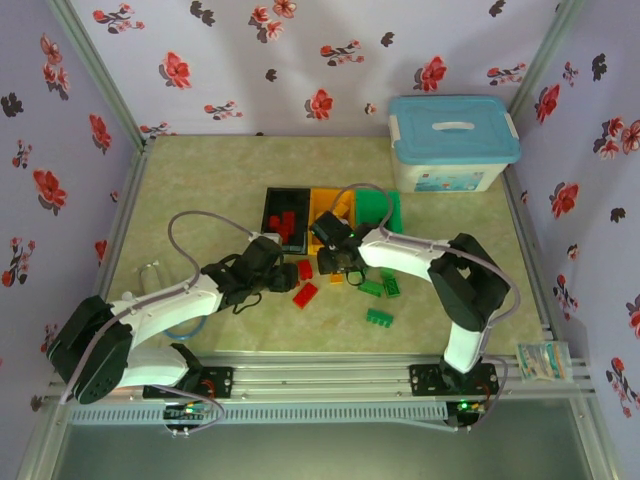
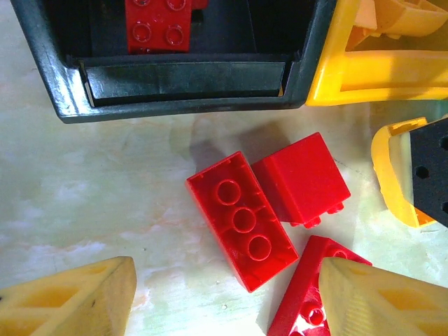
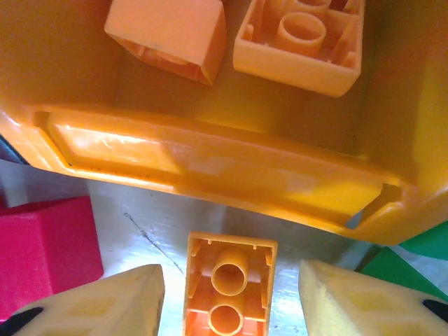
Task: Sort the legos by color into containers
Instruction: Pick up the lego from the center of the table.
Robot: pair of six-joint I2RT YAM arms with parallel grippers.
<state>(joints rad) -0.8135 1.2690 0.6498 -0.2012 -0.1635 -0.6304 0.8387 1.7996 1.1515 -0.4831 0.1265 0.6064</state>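
Flowered cloth walls point(image 1: 300, 60) close off a pale table point(image 1: 200, 180), on which three containers are lined up: the orange bin point(image 1: 325, 200) in the middle, the black bin point(image 1: 280, 205) against its left side and the green bin point(image 1: 380, 207) against its right side.

The sorting is judged to be partly done. Several red legos point(image 1: 290, 225) are seen in the black bin, and two orange legos point(image 3: 168, 31) lie inside the orange bin. What the green bin contains cannot be made out.

The rest is left on the table in front of the orange bin. Three loose red legos point(image 2: 241, 220) are clustered to the left of it, just before the black bin's near wall. One orange lego point(image 3: 229, 283) lies just short of the orange bin's near rim. Several green legos point(image 1: 379, 317) are scattered in front of it and to the right, nearer the arms.

The left tool point(image 2: 224, 308) is held partly open over the loose red legos, and nothing is gripped by it. The right tool point(image 3: 234, 308) is set astride the orange lego with its jaws apart. A gap is seen on each side, so the lego is judged not yet to be gripped.
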